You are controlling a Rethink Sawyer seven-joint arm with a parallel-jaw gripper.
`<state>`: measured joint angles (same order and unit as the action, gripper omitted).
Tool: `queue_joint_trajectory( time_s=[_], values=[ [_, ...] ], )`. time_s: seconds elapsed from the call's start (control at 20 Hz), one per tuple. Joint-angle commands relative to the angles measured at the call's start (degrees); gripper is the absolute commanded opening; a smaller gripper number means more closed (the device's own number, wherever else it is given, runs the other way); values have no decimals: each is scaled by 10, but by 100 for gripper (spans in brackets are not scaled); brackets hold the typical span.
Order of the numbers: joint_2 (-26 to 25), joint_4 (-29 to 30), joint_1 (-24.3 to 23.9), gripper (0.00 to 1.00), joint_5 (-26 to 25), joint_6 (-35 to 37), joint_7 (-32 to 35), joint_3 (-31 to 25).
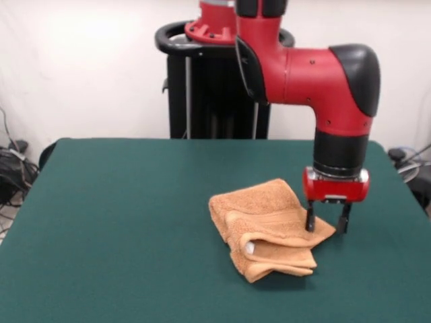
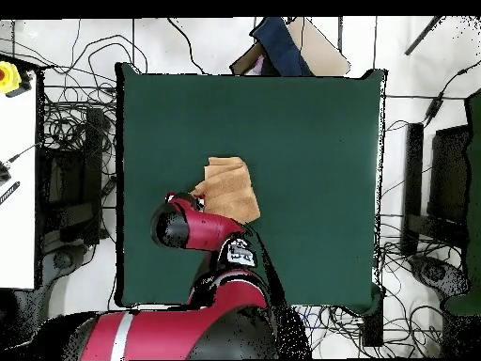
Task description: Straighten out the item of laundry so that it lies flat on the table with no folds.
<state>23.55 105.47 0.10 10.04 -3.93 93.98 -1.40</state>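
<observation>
The orange-tan towel (image 1: pixel 266 225) lies folded and bunched on the green table (image 1: pixel 121 208), right of centre, with a rolled fold at its near edge. My gripper (image 1: pixel 327 221) is open and low at the towel's right corner. One finger (image 1: pixel 310 220) is over the cloth and the other stands just past the corner. It holds nothing. In the overhead view the towel (image 2: pixel 233 188) lies left of the middle of the table (image 2: pixel 319 141), and the arm covers its lower left edge and the gripper.
The black pedestal (image 1: pixel 215 87) stands at the table's far edge. In the overhead view cables (image 2: pixel 75 132) lie on the floor round the table, a cardboard box (image 2: pixel 282 47) sits beyond the top edge, and a white bench (image 2: pixel 17 188) stands at the left.
</observation>
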Motion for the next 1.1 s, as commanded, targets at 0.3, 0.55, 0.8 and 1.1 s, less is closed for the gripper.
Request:
queue_joint_trajectory(
  time_s=[0.3,0.55,0.8,1.1],
  values=[
    [-44,-5,156,100,132,-70,157,121],
    [-39,3,146,100,133,-90,145,118],
    [-15,17,120,100,109,-80,141,101],
    [43,35,87,100,96,-19,130,67]
  ],
)
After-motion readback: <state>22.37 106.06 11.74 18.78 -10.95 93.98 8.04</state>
